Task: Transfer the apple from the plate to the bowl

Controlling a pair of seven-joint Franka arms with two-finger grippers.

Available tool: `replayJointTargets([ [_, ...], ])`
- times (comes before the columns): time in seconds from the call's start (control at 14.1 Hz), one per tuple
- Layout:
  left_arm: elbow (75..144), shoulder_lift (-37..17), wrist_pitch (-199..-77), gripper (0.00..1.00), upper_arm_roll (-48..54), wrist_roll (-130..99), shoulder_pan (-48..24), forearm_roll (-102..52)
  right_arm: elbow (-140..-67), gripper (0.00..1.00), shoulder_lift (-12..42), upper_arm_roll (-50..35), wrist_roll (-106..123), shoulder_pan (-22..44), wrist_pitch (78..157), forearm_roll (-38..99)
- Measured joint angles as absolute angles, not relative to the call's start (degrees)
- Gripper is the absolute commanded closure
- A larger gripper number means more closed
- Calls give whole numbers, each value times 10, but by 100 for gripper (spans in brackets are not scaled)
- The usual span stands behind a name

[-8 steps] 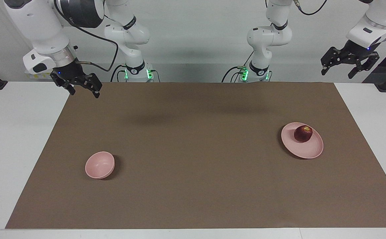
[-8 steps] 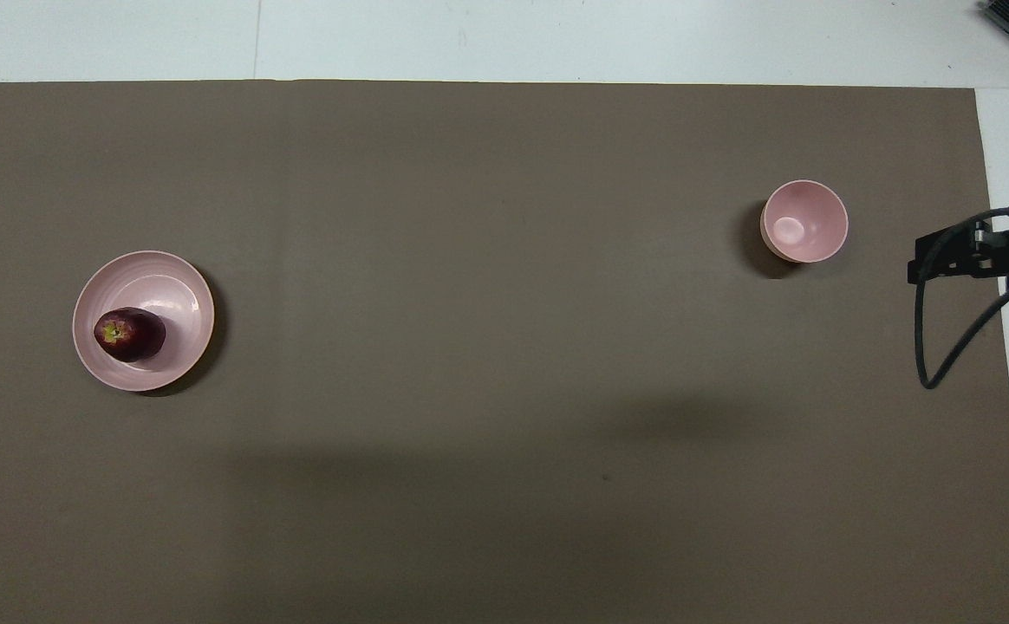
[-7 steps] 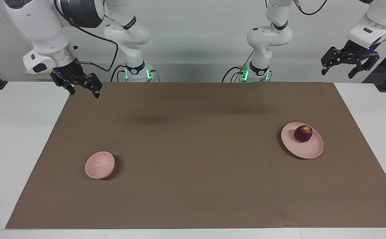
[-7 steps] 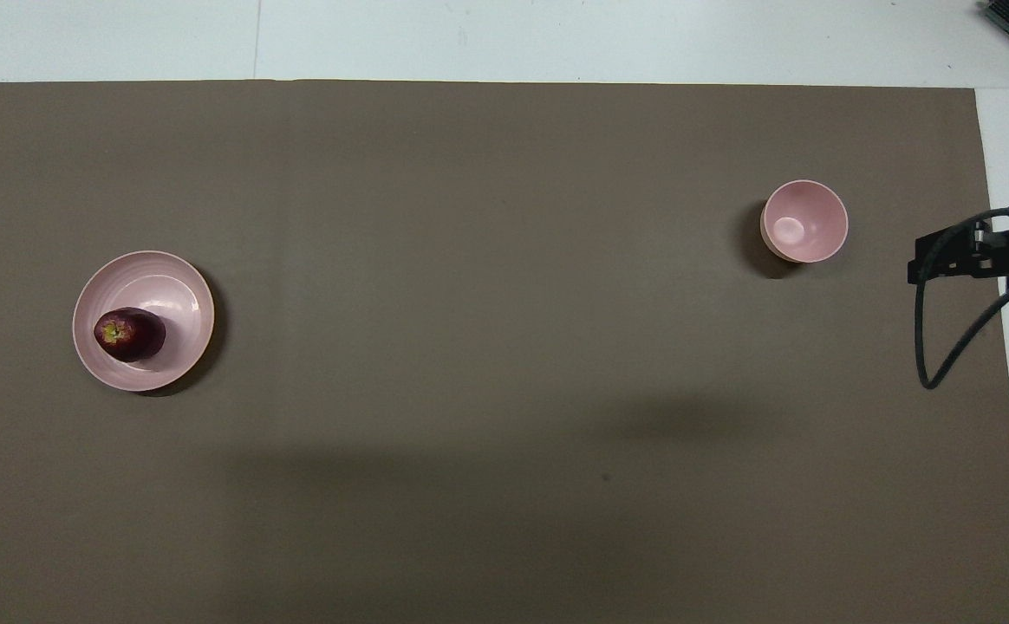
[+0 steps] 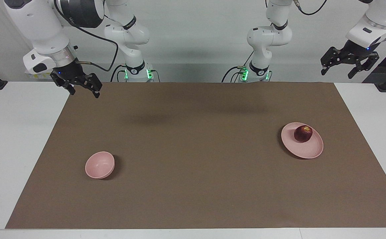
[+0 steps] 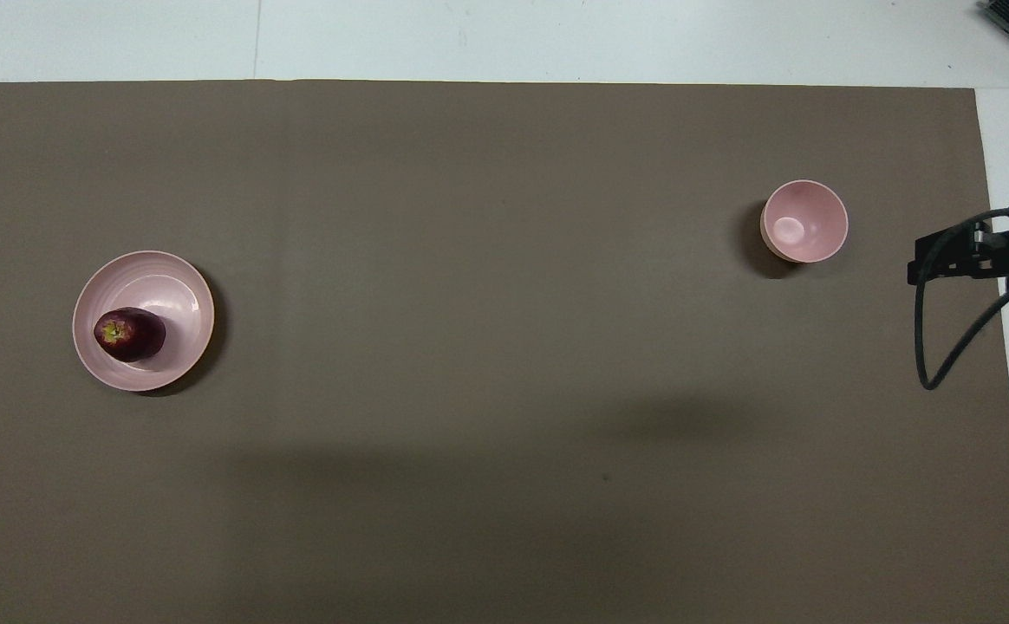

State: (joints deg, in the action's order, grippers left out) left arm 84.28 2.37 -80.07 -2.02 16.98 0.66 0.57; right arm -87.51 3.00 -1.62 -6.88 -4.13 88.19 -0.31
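Note:
A dark red apple (image 5: 303,133) (image 6: 129,334) lies on the pale pink plate (image 5: 307,149) (image 6: 179,290) toward the left arm's end of the table. The small pink bowl (image 5: 99,164) (image 6: 803,221) stands empty toward the right arm's end. My left gripper (image 5: 337,70) hangs open high in the air at the table's end near the plate, holding nothing. My right gripper (image 5: 83,92) hangs open over the corner of the brown mat at the bowl's end, also holding nothing. In the overhead view only a dark edge of the left gripper shows.
A brown mat (image 5: 193,149) (image 6: 487,347) covers most of the white table (image 5: 10,139). The two arm bases (image 5: 136,71) (image 5: 256,71) stand at the robots' edge. A black cable (image 6: 947,338) loops below the right arm's wrist.
Nothing has moved.

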Motion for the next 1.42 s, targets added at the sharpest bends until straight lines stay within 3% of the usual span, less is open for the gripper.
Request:
replayJointTargets([
  [1.42,843,24,-801,0,-15,170,6,5,-876,0,27,-17,-69,-41,853,-3],
])
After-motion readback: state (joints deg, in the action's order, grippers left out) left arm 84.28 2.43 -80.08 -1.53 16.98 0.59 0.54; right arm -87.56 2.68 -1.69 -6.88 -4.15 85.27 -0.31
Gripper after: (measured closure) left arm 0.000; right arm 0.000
